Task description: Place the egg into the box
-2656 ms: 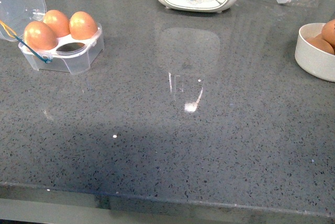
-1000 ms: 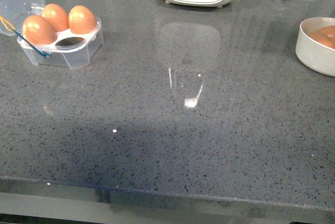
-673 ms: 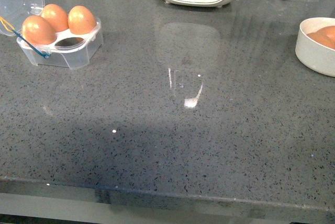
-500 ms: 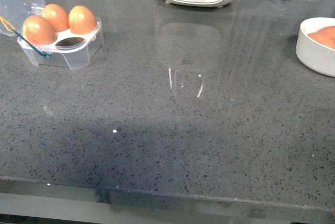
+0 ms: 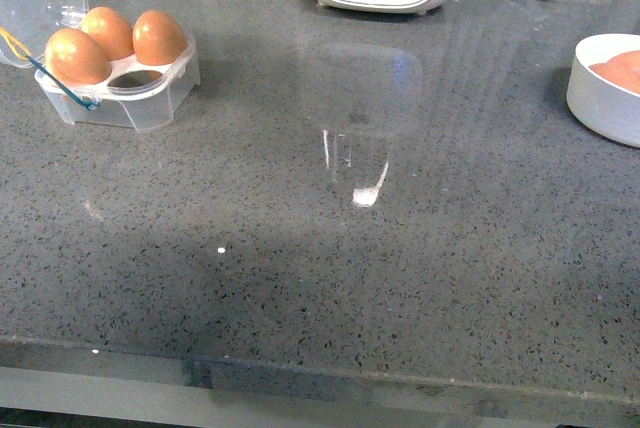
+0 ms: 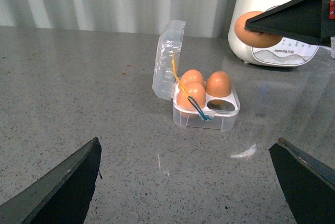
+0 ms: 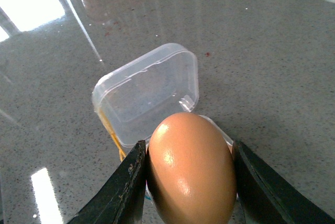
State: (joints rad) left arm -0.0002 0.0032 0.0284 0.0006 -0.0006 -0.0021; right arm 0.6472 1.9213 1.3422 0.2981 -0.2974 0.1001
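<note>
Egg [image 7: 191, 177] in right gripper [image 7: 188, 150], long axis along its fingers [image 7: 125, 187], toward box [image 7: 149, 90].

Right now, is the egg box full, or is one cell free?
Not full. The box holds three eggs. Its fourth cell is empty, and the lid stands open.

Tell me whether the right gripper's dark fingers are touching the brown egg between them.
Touching. The right wrist view shows both dark fingers of the right gripper pressed against the brown egg, with no gap.
</note>
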